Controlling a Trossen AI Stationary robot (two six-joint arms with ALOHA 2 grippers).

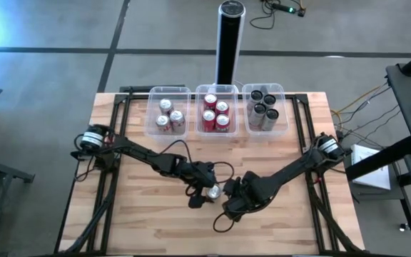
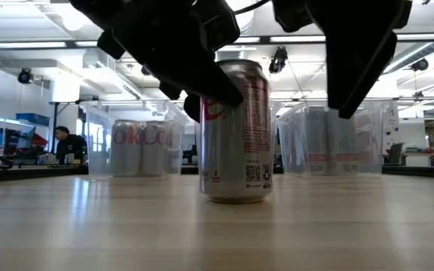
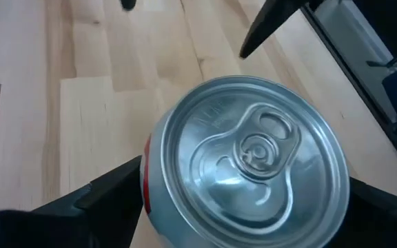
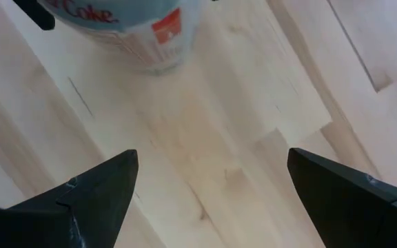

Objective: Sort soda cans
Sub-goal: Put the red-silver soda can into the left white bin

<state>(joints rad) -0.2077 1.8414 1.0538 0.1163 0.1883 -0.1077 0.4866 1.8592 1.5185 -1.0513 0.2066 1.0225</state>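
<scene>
A silver soda can (image 1: 213, 190) with red lettering stands upright on its base in the middle of the wooden table (image 1: 141, 228); it is also in the low view (image 2: 236, 132). My left gripper (image 3: 247, 189) reaches in from the table's left, open, one finger on each side of the can's upper part. My right gripper (image 4: 211, 162) hangs open just right of the can, pointing steeply down at bare wood, nothing between its fingers. Other soda cans sit in three clear bins at the far edge. My left gripper's fingers (image 3: 109, 200) stand on either side of the can's upper wall (image 3: 145, 180), slanting down from the table's left. Whether they touch it I cannot tell. The can stands upright on the table.
The far-edge bins hold silver cans (image 1: 168, 114) on the left, red cans (image 1: 216, 113) in the middle and black cans (image 1: 265, 107) on the right. A tall black post (image 1: 229, 39) stands behind them. A person (image 2: 65, 143) sits in the room beyond.
</scene>
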